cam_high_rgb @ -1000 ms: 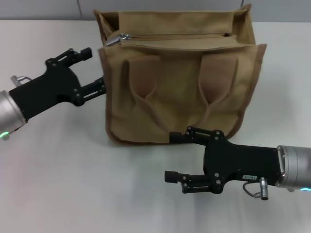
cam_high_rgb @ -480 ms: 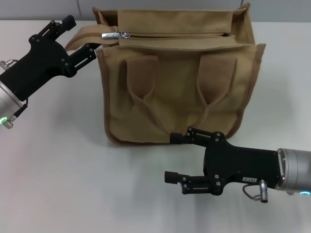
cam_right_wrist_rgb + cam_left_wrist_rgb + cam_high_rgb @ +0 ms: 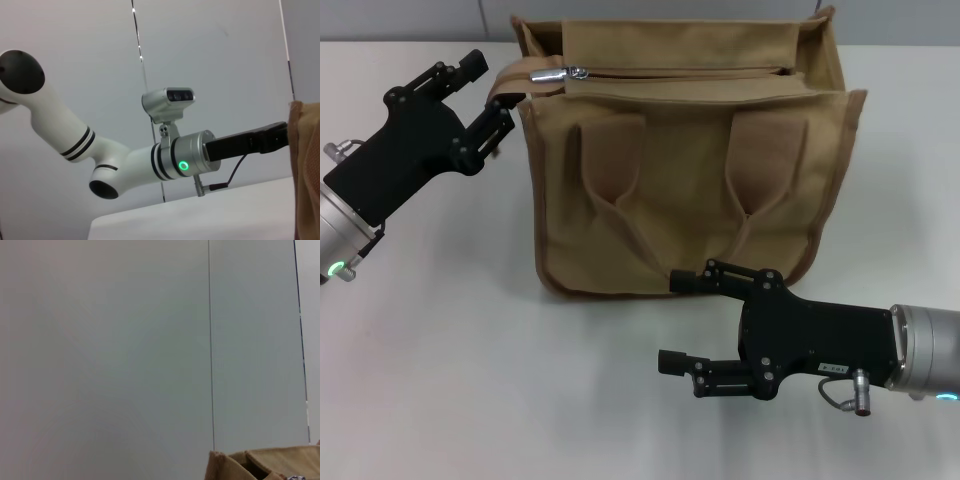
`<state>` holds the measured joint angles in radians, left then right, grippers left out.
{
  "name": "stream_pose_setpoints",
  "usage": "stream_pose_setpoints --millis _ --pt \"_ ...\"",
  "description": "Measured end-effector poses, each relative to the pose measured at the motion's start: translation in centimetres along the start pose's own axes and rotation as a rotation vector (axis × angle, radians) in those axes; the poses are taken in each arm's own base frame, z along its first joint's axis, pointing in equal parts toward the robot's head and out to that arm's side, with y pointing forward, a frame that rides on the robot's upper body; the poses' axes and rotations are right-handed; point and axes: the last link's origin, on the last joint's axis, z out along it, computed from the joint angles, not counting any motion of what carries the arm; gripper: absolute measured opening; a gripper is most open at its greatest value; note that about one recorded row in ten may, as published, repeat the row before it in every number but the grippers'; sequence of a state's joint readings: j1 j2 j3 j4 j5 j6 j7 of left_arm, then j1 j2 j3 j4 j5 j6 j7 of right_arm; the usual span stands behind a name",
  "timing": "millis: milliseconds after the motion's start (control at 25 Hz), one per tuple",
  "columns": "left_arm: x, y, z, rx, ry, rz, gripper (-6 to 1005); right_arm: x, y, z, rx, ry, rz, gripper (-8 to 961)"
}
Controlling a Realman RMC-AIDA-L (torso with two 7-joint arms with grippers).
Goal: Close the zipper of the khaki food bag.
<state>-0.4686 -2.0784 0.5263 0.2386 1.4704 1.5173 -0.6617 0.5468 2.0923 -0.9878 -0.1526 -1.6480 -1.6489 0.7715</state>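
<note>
You've got the white table (image 3: 440, 380) filling the head view, and on it, upper centre of the frame, stands the khaki food bag (image 3: 690, 160), upright, one brown loop handle hanging flat against the near face. In the right wrist view only a strip of that bag (image 3: 306, 170) shows at the right edge; in the left wrist view just its top corner (image 3: 260, 465) peeks in at the bottom right.

Your left gripper (image 3: 488, 95) is in the upper left of the head view, angled toward the bag's top left corner, its fingers spread; a brown strap end (image 3: 505, 82) lies between them, though you can't tell whether either finger touches it. The right wrist view catches that left arm (image 3: 125, 160) with a green ring lit.

Your right gripper (image 3: 680, 325) sits low, right of centre, in front of the bag's bottom edge, fingers apart and holding nothing.

Along the bag's top runs the zipper (image 3: 680, 72), with its silver pull tab (image 3: 558, 73) at the left end, just beside your left gripper.
</note>
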Motion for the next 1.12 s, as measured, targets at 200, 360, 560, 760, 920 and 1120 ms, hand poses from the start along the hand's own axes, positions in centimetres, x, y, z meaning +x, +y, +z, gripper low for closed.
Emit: stream_pose_setpoints --millis 200,360,560,760,920,1120 --pt "-0.1 0.0 0.1 -0.005 -0.005 0.004 490 0.0 0.0 0.0 0.004 0.000 0.001 830" --pt "0.0 0.1 0.3 -0.013 -0.006 0.006 353 0.0 0.0 0.0 0.006 -0.001 0.002 830" --pt "0.4 0.4 0.5 -0.031 0.023 0.001 178 -2.0 0.1 -0.3 0.015 -0.153 -0.053 830" --pt "0.7 1.1 0.7 -0.064 0.063 -0.016 22 -3.8 -0.7 -0.9 0.117 -0.295 -0.152 830" --pt "0.8 1.5 0.9 -0.074 0.080 -0.045 23 -6.1 -3.3 -0.9 0.249 -0.385 -0.246 830" --pt "1.0 2.0 1.4 -0.095 0.101 -0.067 23 -6.8 -5.3 0.7 0.301 -0.308 -0.445 830"
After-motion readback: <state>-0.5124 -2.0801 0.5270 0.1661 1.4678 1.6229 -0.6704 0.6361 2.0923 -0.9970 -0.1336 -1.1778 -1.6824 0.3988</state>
